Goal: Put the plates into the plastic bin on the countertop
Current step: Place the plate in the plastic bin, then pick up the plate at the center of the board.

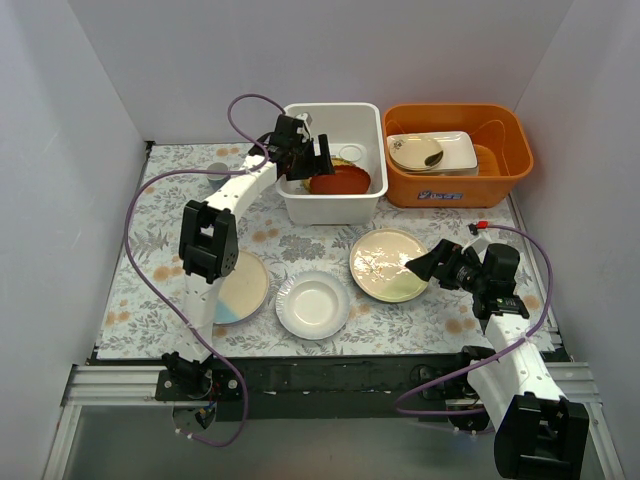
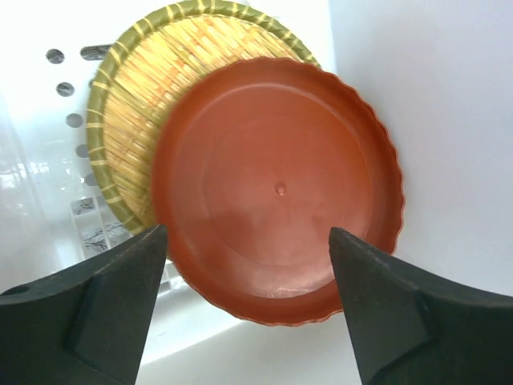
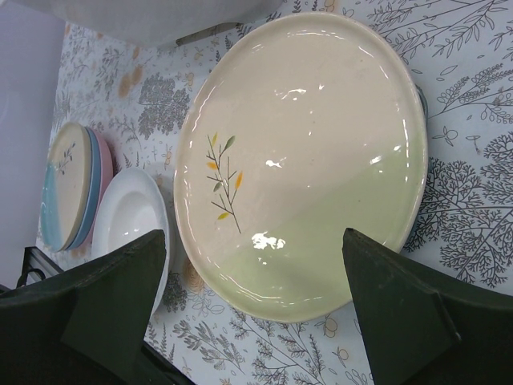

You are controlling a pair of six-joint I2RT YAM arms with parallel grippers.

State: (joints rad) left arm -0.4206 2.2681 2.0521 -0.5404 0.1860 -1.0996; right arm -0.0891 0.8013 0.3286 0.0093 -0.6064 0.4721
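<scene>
**Both jaws wide over plates**

We see our left jaws spread wide and empty over the plastic bin [image 1: 330, 208]. A red plate [image 2: 276, 188] lies in the bin just beyond them, overlapping a woven yellow plate [image 2: 132, 104]. Our right jaws also gape, holding nothing, above a cream-and-green plate [image 3: 304, 160] on the tabletop [image 3: 473, 104]. To their left lie a white plate [image 3: 132, 212] and a stack topped by a cream-and-blue plate [image 3: 64, 180]
</scene>
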